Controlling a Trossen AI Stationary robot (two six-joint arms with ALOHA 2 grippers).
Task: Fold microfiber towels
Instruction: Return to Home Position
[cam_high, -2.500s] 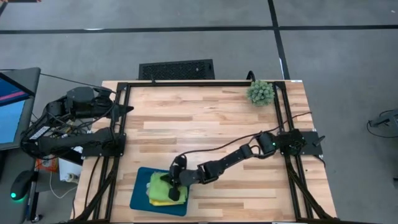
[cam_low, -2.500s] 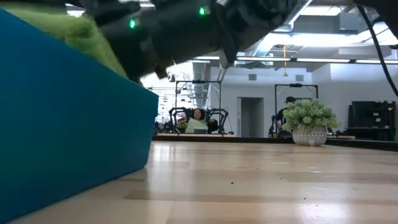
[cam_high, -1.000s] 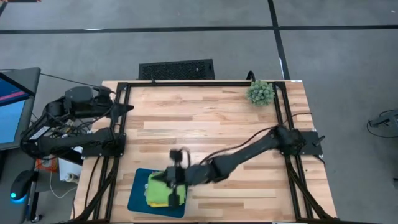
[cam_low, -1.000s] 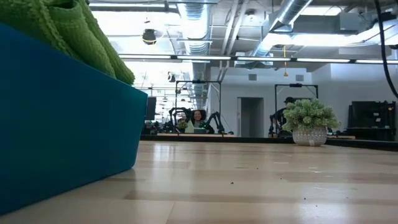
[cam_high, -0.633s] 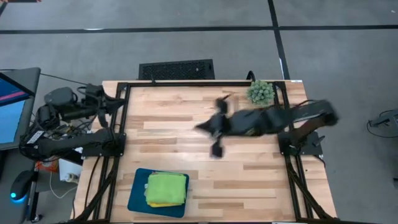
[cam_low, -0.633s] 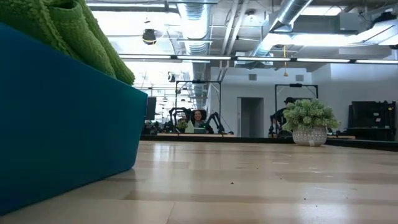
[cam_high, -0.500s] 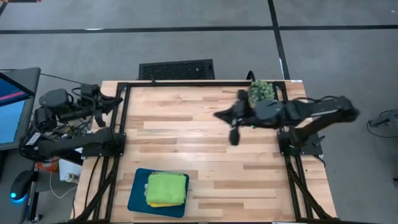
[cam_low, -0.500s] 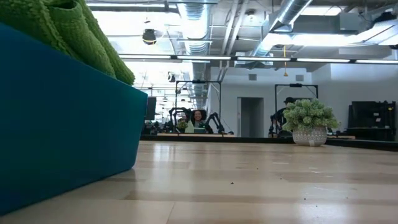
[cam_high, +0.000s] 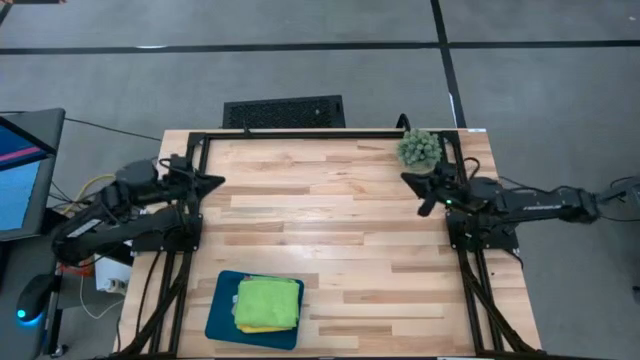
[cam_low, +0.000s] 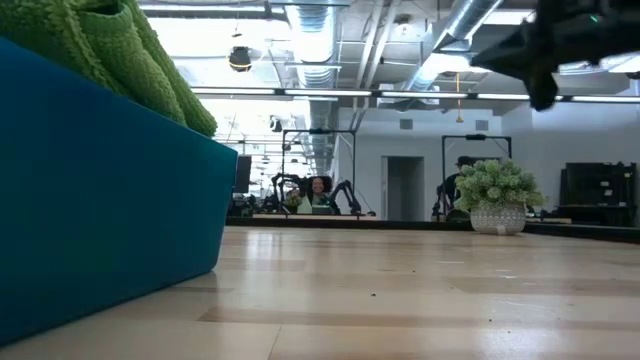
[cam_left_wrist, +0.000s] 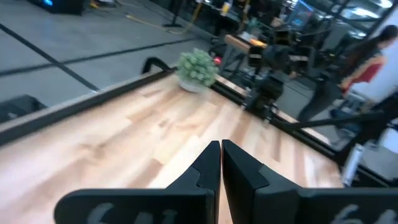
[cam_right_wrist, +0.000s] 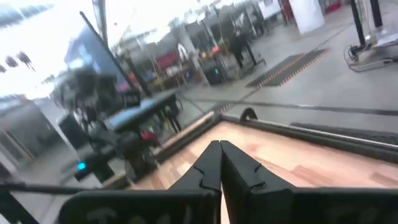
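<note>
High view: towels (cam_high: 268, 300) lie in tray (cam_high: 220, 312) (left claw (cam_high: 217, 182), right claw (cam_high: 406, 178) pinched).

This is looking like a robotics lab in a big open hall. Bare pipes and ducts (cam_low: 330, 40) are running under the ceiling, and more black-framed arm rigs (cam_low: 345, 190) are standing at other tables behind this wooden tabletop (cam_high: 320, 215). A person (cam_low: 318, 188) is sitting among them. Grey concrete floor (cam_high: 300, 70) is spreading all around, and a monitor (cam_high: 18, 175) is glowing beside the table.

Left gripper (cam_left_wrist: 221, 147), jaws pressed together, above wood table (cam_left_wrist: 124, 143); plant (cam_left_wrist: 198, 67) at far edge; right arm (cam_left_wrist: 273, 59) beyond.
</note>
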